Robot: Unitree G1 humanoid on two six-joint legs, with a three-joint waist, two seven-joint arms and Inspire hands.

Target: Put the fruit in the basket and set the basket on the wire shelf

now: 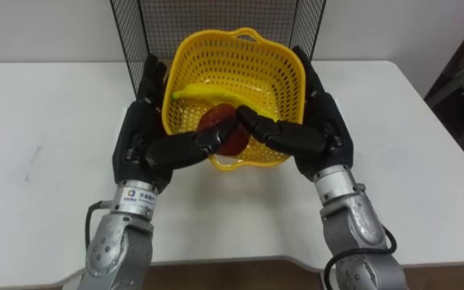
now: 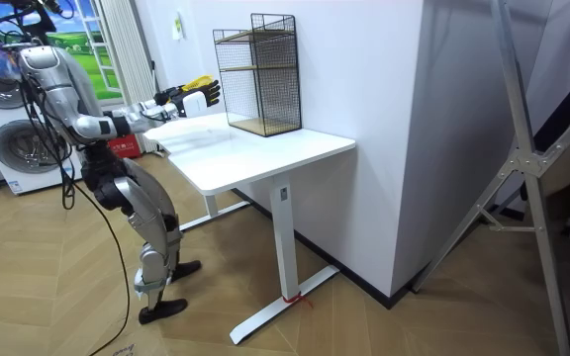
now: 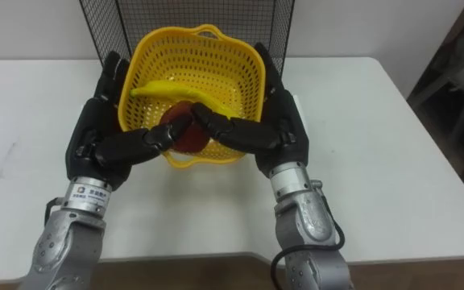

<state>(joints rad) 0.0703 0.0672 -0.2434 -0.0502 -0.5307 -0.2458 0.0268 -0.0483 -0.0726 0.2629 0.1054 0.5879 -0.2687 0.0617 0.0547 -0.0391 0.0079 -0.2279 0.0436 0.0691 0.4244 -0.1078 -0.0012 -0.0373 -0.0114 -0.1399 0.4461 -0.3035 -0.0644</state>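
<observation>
A yellow plastic basket hangs well above the white table, right in front of the black wire shelf. Inside it lie a banana and a red fruit. My left hand presses flat on the basket's left side and my right hand on its right side. The fingers of both run straight along the walls. Both thumbs reach across the near rim and nearly meet over the red fruit. In the room view I stand at the table's long side with both arms stretched toward the wire shelf.
The wire shelf stands at the back of the table against the wall, its shelves bare. A metal stand is off to the room view's right, a washing machine behind me.
</observation>
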